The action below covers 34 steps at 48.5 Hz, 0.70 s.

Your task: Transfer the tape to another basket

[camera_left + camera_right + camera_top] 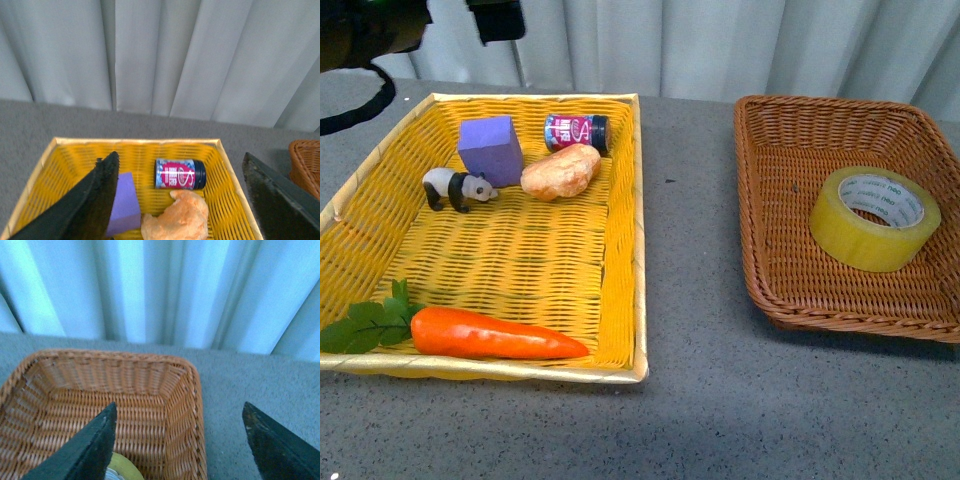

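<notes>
Lying with its core opening upward, the wide roll of translucent yellowish packing tape (875, 220) is found on the floor of the dark brown woven wicker basket (752, 200), toward the 3 o'clock side of that floor. No gripper is touching it.

The bright yellow woven basket with a pale rim (640, 250) is set at 9 o'clock of the brown basket, well apart from it, on the grey tabletop (690, 400). No tape is seen in it. A purple block (490, 148), a red-labelled can (577, 132), a toy panda (455, 187) and a pale orange bread-like lump (560, 172) are grouped toward its 12 o'clock end. An orange toy carrot with green leaves (490, 335) lies along its 6 o'clock edge.

The left gripper (180, 156) is held above the yellow basket, jaws spread wide and empty. The right gripper (178, 405) is held facing the brown basket (75, 385) from its 6 o'clock side, jaws likewise spread and empty, and an edge of the tape (122, 469) is visible below one finger.

The transfer is judged complete, provided the brown basket is the intended destination: the tape is seated inside its walls and released. Only withdrawal of the arms appears to be left. It cannot be confirmed from these views alone that this is the receiving basket.
</notes>
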### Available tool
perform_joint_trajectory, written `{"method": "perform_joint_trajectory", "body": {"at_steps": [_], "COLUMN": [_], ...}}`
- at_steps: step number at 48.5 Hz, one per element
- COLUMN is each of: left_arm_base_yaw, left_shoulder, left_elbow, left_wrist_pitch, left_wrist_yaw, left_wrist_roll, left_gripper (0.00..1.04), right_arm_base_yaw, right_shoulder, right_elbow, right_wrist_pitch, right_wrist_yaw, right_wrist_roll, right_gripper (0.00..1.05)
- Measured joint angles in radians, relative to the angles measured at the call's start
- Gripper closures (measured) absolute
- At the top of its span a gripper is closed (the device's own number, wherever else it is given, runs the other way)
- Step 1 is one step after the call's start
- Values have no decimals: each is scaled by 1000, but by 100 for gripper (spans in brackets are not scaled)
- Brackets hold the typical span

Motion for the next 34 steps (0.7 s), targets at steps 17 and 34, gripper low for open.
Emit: {"method": "perform_joint_trajectory", "body": {"at_steps": [17,34], "left_arm_base_yaw": [74,119], "left_shoulder": [-229,-486], "left_elbow": [-382,-589], "left_wrist_pitch": [248,201], "left_wrist_yaw": [66,110], "left_wrist_roll": [80,89], "left_gripper": [89,101], "right_arm_base_yaw": [35,76], "right_shoulder": [-327,-569], "right_elbow": [-365,-584], "right_wrist_pitch": [296,250], "right_wrist_yaw": [36,71], "right_wrist_roll": [48,51], "right_gripper": [88,104]}}
